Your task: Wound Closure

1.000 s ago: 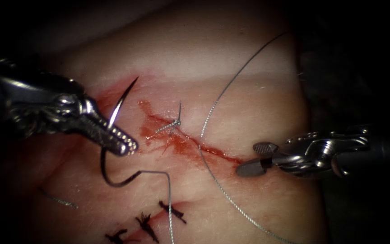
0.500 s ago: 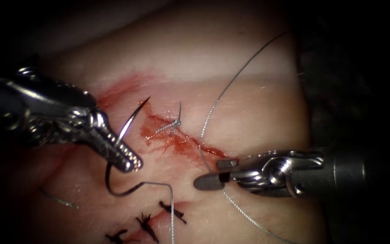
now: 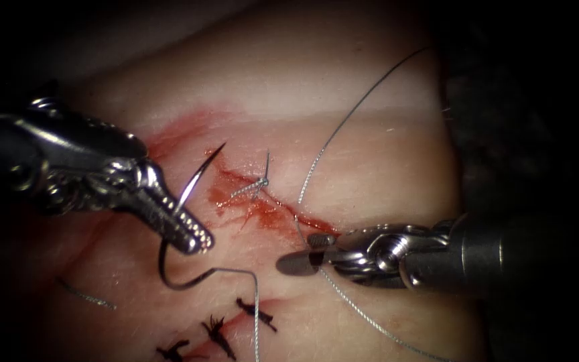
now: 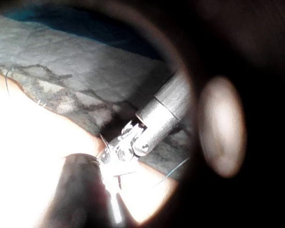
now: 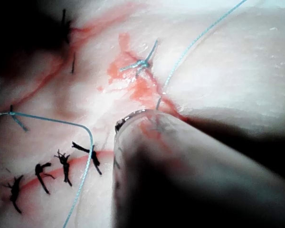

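**Steel needle riding free above one tissue**

One tissue (image 3: 343, 100) is lying under two tools. The left tool (image 3: 192, 238), fingers (image 3: 169, 208) clamped mid-curve on the single needle (image 3: 192, 184), is holding it outside the tissue, left of the cut (image 3: 283, 211). The right tool (image 3: 306, 251), fingers part open, is straddling the thread (image 3: 343, 124): closing there could be risking a severed strand. One knot (image 3: 261, 181) is sitting on the cut.

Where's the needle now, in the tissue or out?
Out. The needle is held mid-curve by the left tool; tip and swaged end both lie free above the tissue.

Bright central spotlight, dark vignetted edges, blown-out glare, blurred close foreground.
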Tool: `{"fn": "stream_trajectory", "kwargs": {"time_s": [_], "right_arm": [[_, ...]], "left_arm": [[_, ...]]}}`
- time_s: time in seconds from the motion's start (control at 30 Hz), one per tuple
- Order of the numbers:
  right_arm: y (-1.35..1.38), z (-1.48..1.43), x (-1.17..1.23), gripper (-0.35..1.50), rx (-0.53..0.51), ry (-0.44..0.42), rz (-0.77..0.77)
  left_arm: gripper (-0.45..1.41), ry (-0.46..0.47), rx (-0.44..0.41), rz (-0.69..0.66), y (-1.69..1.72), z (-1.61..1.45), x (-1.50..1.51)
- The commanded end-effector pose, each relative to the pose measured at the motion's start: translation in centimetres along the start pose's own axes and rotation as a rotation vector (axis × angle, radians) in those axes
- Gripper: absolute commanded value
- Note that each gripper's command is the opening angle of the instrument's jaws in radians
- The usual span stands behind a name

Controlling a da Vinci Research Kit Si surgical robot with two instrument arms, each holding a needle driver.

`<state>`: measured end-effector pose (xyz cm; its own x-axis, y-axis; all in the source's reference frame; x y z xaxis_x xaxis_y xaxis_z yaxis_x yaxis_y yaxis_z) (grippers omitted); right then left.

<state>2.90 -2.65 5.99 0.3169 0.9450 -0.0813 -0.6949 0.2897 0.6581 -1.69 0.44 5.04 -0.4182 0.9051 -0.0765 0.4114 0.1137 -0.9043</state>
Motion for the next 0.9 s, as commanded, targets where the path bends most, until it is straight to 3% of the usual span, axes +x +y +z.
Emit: {"fn": "stream_trajectory", "kwargs": {"time_s": [0.03,0.1,0.13,0.2,0.23,0.27,0.5,0.8,0.9], "right_arm": [[-0.02,0.11,-0.02,0.31,0.001,0.001,-0.004],[0.0,0.11,-0.04,0.31,0.0,0.001,-0.006],[0.0,0.11,-0.04,0.22,-0.004,0.003,-0.006],[0.01,0.11,-0.04,-0.08,-0.007,0.002,-0.006],[0.01,0.11,-0.04,-0.32,-0.012,0.0,-0.007],[0.01,0.12,-0.04,-0.35,-0.015,-0.001,-0.008],[0.09,0.03,-0.18,-0.35,-0.012,-0.032,-0.027],[0.22,-0.48,-0.39,-0.35,-0.036,-0.171,-0.063],[0.25,-0.53,-0.43,-0.35,-0.078,-0.185,-0.143]], "left_arm": [[-0.45,-0.001,-0.002,0.001,-0.08,0.02,0.0],[-0.45,-0.005,-0.001,0.0,-0.08,0.03,0.0],[-0.45,-0.008,0.001,0.0,-0.08,0.04,-0.01],[-0.45,-0.01,0.0,-0.001,-0.08,0.04,-0.01],[-0.45,-0.012,0.002,-0.001,-0.08,0.05,-0.01],[-0.45,-0.013,0.001,-0.001,-0.08,0.05,-0.01],[-0.45,-0.01,0.004,-0.001,-0.08,0.06,-0.02],[-0.45,-0.01,0.007,-0.002,-0.07,0.06,-0.02],[-0.45,-0.005,0.01,-0.002,-0.08,0.06,-0.02]]}}
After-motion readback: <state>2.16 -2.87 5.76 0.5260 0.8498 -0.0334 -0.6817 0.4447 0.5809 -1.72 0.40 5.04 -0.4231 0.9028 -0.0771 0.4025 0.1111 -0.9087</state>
